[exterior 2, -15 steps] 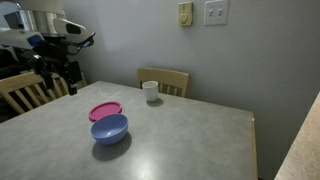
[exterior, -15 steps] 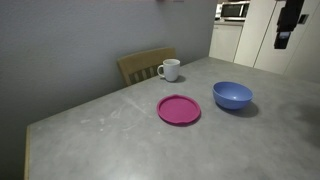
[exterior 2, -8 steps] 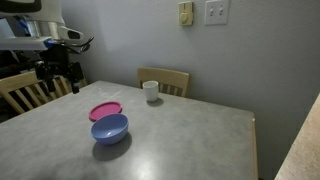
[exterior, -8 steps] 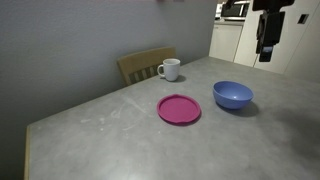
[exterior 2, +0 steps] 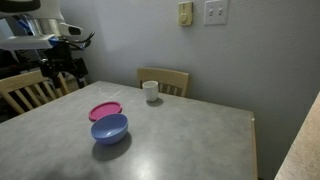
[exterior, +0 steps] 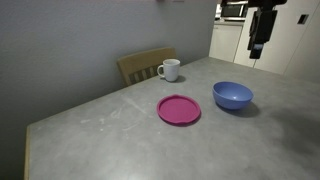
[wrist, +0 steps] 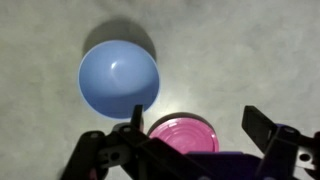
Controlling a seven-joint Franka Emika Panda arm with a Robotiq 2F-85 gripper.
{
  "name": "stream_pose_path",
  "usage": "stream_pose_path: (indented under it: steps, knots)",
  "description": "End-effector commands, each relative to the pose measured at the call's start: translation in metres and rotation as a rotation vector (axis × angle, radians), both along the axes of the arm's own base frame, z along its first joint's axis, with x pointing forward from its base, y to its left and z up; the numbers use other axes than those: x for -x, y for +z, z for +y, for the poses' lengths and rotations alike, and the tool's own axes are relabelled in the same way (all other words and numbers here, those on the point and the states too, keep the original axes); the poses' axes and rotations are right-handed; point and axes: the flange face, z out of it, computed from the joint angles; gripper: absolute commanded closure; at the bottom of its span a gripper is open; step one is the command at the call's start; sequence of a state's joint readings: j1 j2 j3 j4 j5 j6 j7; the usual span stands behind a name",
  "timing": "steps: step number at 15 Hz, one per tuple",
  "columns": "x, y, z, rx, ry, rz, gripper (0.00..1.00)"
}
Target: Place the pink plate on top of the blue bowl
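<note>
The pink plate lies flat on the grey table beside the blue bowl; both show in both exterior views, the plate just behind the bowl. In the wrist view the bowl is empty and the plate lies below it, between my fingers. My gripper hangs high above the table beyond the bowl, also in an exterior view. In the wrist view the gripper is open and empty.
A white handled mug stands near the table's far edge, in front of a wooden chair. Another wooden chair stands at the table's side under the arm. The grey table has bare surface around the dishes.
My gripper has moved sideways at height, towards the space above the bowl and plate. The plate, bowl and mug have not moved.
</note>
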State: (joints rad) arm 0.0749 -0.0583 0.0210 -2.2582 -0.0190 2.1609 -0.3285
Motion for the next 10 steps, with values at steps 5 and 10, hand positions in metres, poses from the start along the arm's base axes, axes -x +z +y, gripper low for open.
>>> stream_pose_path:
  steps: [5,10]
  knots:
    - [-0.057,-0.031,0.069,0.026,0.249,-0.21,0.0]
    - [-0.079,-0.082,0.1,-0.012,0.382,-0.161,0.0]
